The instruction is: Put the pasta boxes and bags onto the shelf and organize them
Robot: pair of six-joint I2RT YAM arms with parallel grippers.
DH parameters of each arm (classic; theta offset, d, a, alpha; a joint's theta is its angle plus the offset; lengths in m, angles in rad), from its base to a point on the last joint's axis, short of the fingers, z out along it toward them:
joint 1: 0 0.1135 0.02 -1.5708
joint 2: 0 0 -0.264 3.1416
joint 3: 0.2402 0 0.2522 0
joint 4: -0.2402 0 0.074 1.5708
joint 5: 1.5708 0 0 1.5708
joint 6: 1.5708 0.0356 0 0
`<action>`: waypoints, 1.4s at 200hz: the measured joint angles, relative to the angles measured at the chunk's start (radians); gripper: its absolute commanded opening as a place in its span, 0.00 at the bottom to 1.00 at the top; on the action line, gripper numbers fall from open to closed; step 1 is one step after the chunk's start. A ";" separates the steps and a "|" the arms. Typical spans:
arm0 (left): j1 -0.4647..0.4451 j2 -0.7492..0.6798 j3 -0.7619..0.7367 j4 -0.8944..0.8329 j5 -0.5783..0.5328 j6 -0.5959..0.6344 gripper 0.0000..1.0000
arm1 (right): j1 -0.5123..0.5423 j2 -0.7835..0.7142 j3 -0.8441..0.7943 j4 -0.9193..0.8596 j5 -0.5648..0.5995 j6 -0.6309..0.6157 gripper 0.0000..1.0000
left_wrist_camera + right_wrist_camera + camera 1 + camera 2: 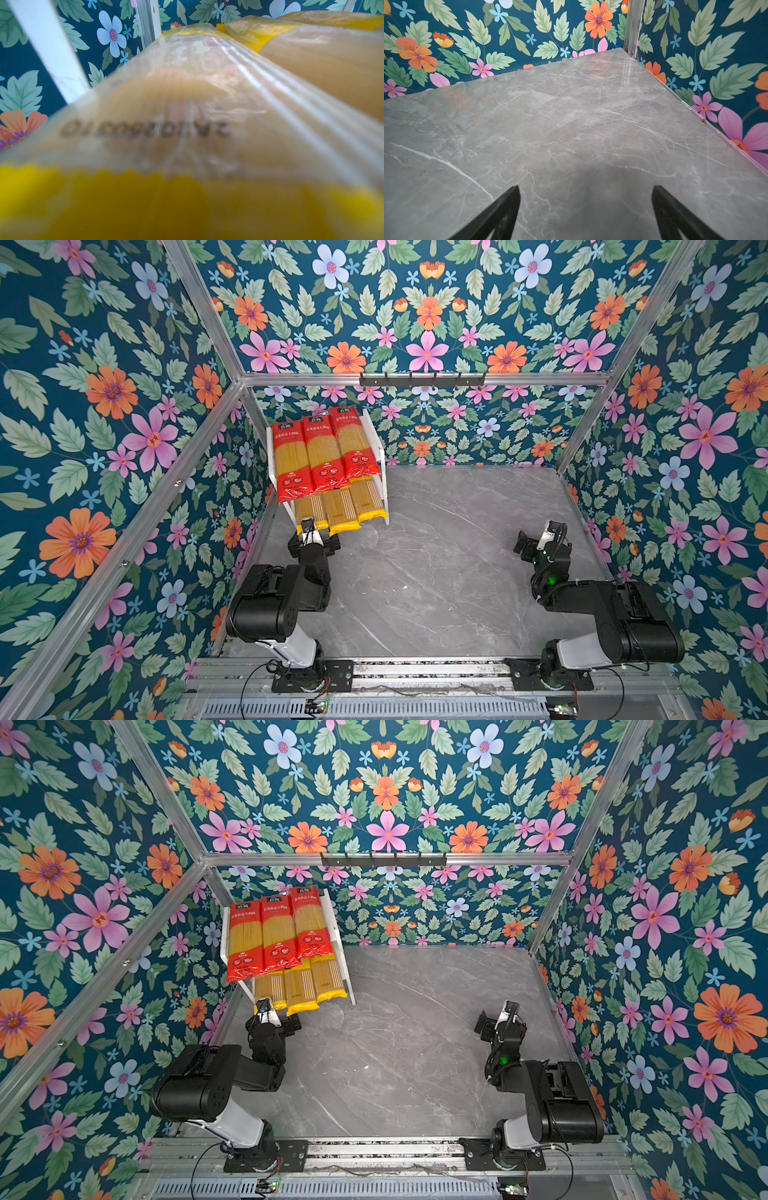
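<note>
Our shelf (381,460) holds all six
We see red bags (320,456) on top, yellow bags (340,506) below; right gripper (585,188) spread wide, left gripper (309,529) at a yellow end, grip unclear.

Tabletop (457,564) lies open; shelf (384,489) (both tiers full) blocks the far-left corner.

Red bags (324,456) carry white Chinese lettering, too small to read. The yellow bag (187,104) bears blurred, illegible dark print.
</note>
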 measured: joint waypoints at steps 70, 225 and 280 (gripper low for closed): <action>0.000 0.000 0.000 0.000 0.000 0.000 1.00 | 0.000 0.000 0.002 -0.001 0.000 0.000 0.99; 0.000 0.000 0.000 0.000 0.000 0.000 1.00 | 0.013 0.002 0.013 -0.007 -0.007 -0.027 0.99; 0.000 0.000 0.000 0.000 0.000 0.000 1.00 | 0.013 0.002 0.013 -0.007 -0.007 -0.027 0.99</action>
